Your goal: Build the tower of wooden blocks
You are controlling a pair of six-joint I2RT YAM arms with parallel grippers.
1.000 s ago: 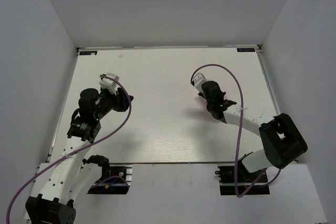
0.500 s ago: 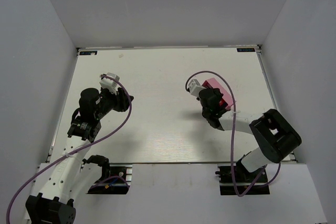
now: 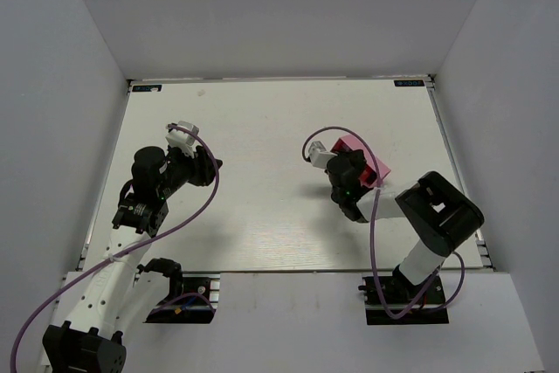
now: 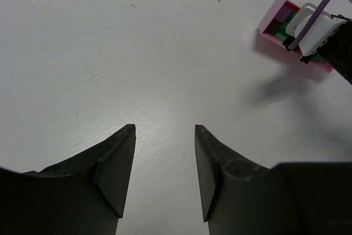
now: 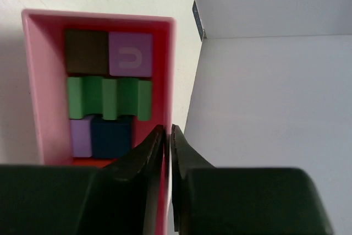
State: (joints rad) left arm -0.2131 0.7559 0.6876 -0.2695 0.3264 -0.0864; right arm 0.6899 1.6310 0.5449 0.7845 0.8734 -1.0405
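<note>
A white wood-grain surface (image 3: 262,128) sits inside plain white walls. Your right end effector (image 5: 166,136) is clenched on a long side wall of the pink rectangular plastic tray (image 5: 99,15), on the surface's right half. Packed flat inside it lie the painted wood blocks (image 5: 110,119): a dark brown cube (image 5: 86,52) touching a purple cube (image 5: 131,54), a ridged green brick (image 5: 109,98) below them, then a lilac block (image 5: 80,136) beside a dark blue block (image 5: 111,136). Your left end effector (image 4: 164,129) hangs released over the surface, well apart from the tray.
</note>
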